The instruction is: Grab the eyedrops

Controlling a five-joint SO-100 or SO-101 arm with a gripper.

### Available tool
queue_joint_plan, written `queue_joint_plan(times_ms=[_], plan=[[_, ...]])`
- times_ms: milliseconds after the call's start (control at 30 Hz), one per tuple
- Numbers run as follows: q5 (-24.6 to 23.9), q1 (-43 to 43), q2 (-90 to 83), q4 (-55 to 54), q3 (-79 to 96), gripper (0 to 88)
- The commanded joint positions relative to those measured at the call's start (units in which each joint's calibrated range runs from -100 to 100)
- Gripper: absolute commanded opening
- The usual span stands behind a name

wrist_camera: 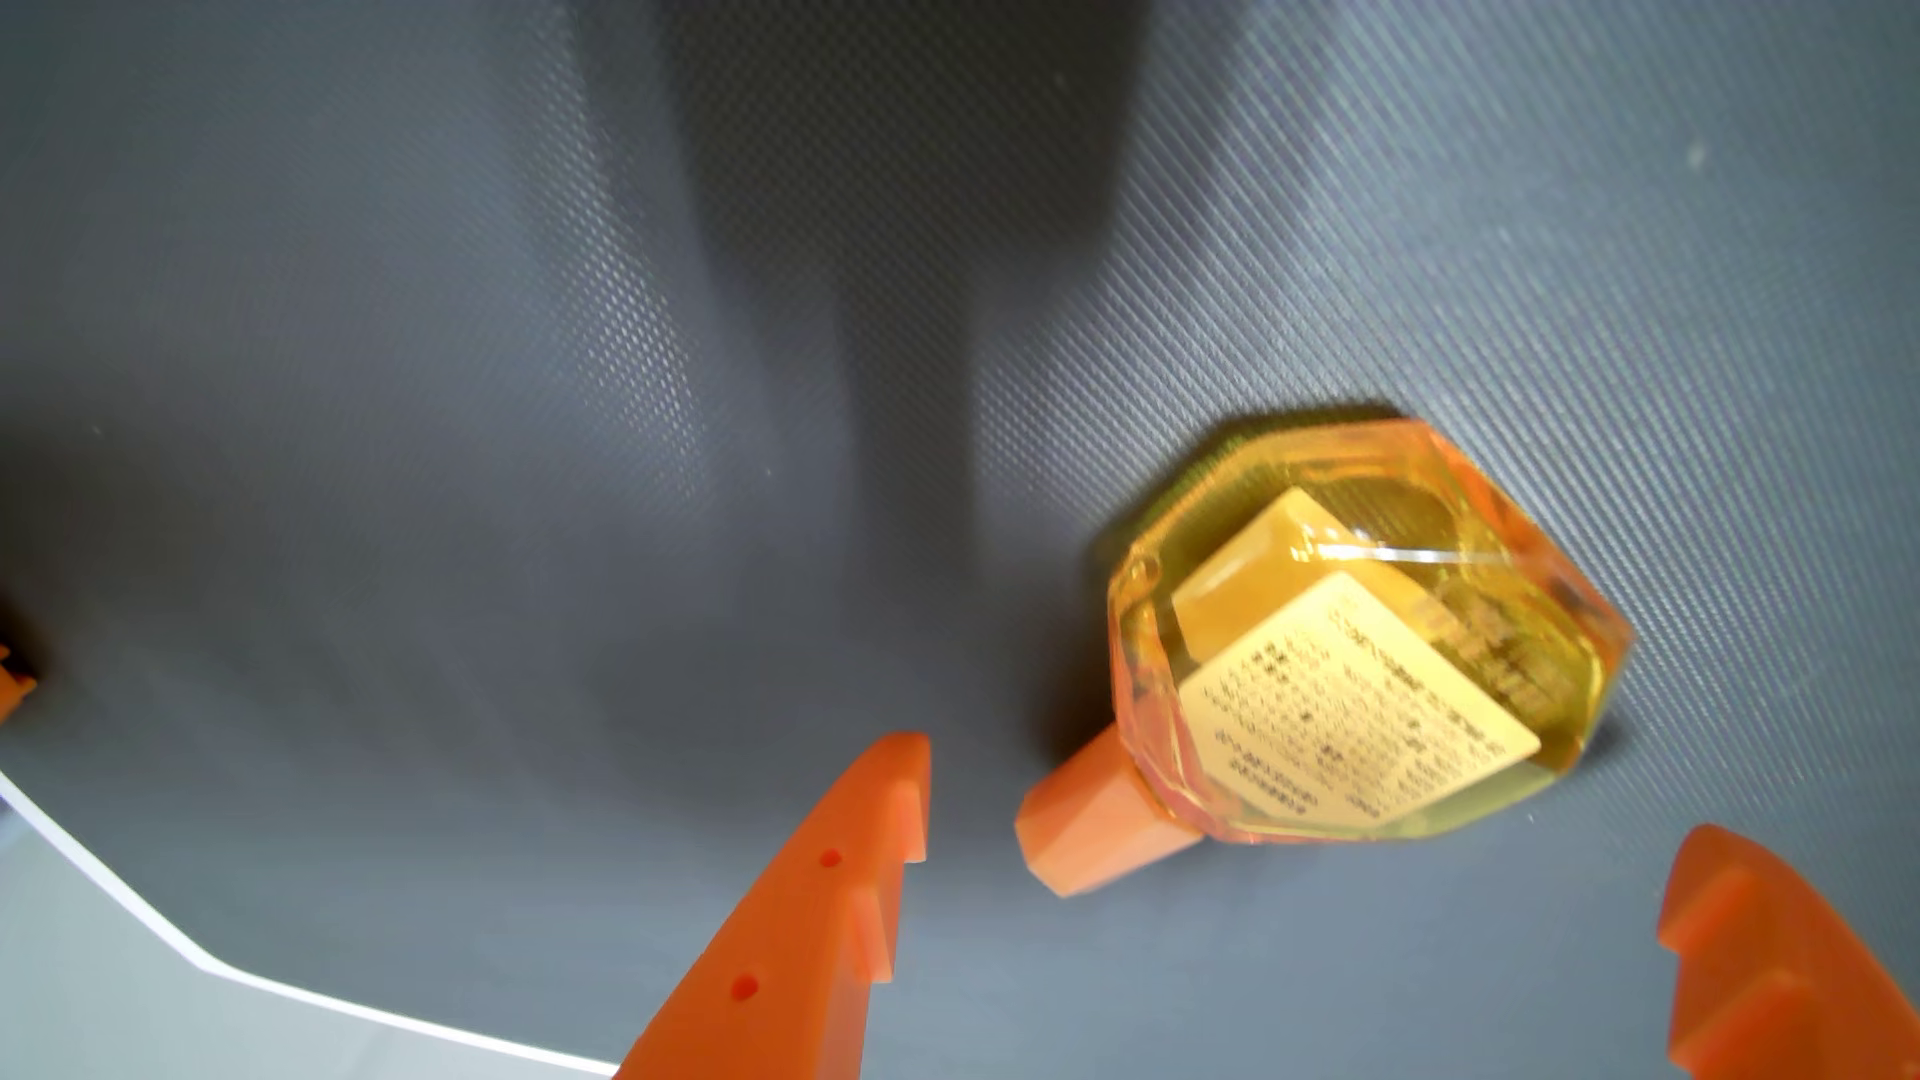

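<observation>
The eyedrops (1361,633) are a faceted clear bottle of yellow liquid with an orange cap and a pale printed label. The bottle lies on its side on the dark grey textured mat (520,415), cap pointing toward the lower left of the wrist view. My gripper (1299,810) is open, with its two orange fingers rising from the bottom edge. The left fingertip (894,779) sits just left of the cap and the right fingertip (1725,883) is below the bottle's right side. The cap lies between the fingers; neither finger touches the bottle.
The mat's white-edged corner and a pale surface (104,987) beyond it show at the lower left. A small orange part (12,685) peeks in at the left edge. The arm's shadow falls across the mat's middle.
</observation>
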Motion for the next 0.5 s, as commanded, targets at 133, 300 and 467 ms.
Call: queue_joint_plan(times_ms=[133,300,467], plan=[[-0.5,-1.6,1.4,-1.1,-2.4,39.2],[-1.2,-2.6,1.7,-2.6,-1.9,39.1],[-2.3,-3.6,1.7,-3.8,-1.5,34.9]])
